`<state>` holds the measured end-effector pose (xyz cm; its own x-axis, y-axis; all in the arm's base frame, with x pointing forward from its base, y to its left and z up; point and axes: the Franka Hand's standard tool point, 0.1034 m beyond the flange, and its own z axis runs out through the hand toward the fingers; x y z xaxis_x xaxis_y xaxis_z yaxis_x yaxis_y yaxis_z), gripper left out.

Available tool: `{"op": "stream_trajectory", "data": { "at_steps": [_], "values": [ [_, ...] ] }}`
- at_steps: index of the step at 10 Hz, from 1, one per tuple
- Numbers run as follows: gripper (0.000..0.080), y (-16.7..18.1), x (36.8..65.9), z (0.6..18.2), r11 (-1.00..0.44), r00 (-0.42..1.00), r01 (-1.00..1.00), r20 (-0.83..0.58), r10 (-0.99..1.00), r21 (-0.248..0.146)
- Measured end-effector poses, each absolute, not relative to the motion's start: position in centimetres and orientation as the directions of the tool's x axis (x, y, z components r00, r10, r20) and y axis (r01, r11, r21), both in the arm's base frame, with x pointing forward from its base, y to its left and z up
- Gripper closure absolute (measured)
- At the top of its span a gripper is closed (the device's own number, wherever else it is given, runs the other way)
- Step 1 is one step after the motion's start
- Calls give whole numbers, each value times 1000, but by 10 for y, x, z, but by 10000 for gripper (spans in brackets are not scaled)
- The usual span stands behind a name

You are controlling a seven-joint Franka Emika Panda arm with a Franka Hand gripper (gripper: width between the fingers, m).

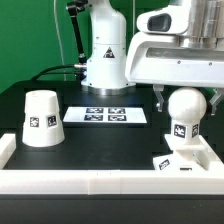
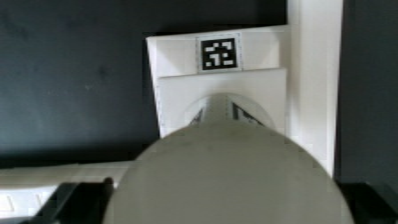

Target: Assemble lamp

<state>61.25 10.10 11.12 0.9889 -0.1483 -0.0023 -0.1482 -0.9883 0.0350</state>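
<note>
The ball-shaped white bulb [image 1: 186, 108] sits between my gripper's [image 1: 186, 100] two dark fingers, which press on its sides. Its tagged stem points down over the low sloped base [image 1: 183, 160] at the exterior view's right; contact with the base cannot be told. In the wrist view the bulb [image 2: 222, 170] fills the foreground between the fingers [image 2: 86, 200], and the base [image 2: 217, 85] with its tag lies beyond it. The truncated-cone shade [image 1: 43, 118] stands upright at the exterior view's left, apart from the gripper.
The marker board [image 1: 108, 115] lies flat mid-table. A white rail [image 1: 100, 181] borders the table's front and right side, close to the base; it also shows in the wrist view [image 2: 317, 80]. The robot's pedestal [image 1: 105, 60] stands behind.
</note>
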Motion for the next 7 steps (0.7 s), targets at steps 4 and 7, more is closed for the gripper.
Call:
{"op": "stream_trajectory", "data": {
  "at_steps": [4,7],
  "values": [
    [220,101,612,111,-902,902,-431,3,-431,31],
    [220,101,608,111,-697,696,-717,-45,-717,9]
  ]
}}
